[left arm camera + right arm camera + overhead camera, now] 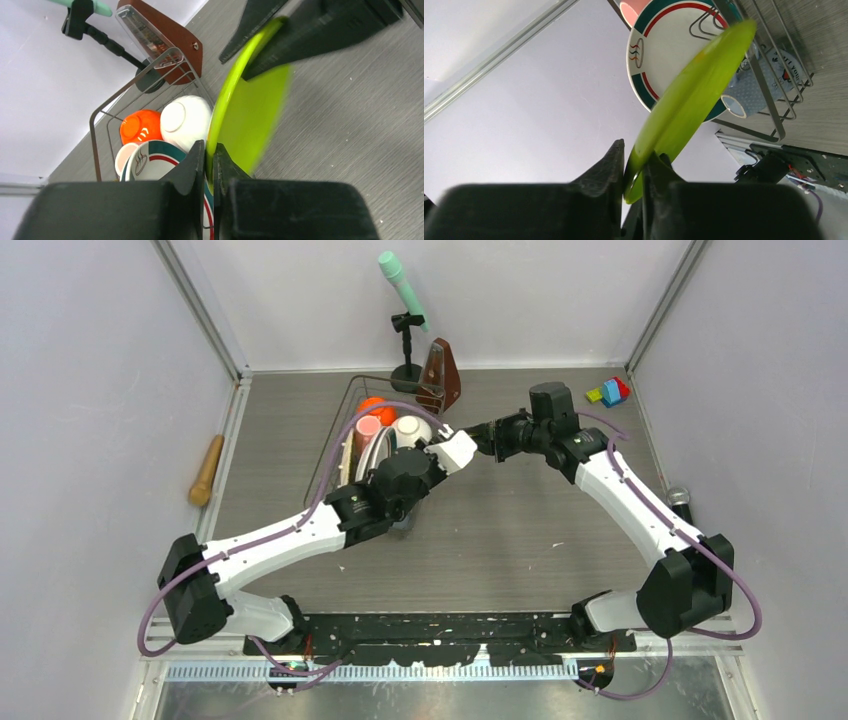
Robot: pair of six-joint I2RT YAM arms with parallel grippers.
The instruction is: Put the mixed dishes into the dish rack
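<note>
A lime-green plate [250,125] is held on edge between both grippers, just right of the dish rack [340,435]. My left gripper [210,150] is shut on its near rim. My right gripper [634,155] is shut on the opposite rim, and its fingers [320,30] show at the plate's far edge. In the top view the two grippers, left [455,447] and right [490,440], almost meet and hide the plate. The rack holds an orange bowl [141,127], a white bowl [186,120], a pink mug [125,156], a white plate with red-green marks [659,50] and a pale cup [744,95].
A brown metronome [440,375] and a teal microphone on a stand [405,300] stand behind the rack. Toy blocks [610,392] sit at the back right corner. A wooden roller [207,470] lies along the left wall. A small metal object [680,497] lies by the right wall.
</note>
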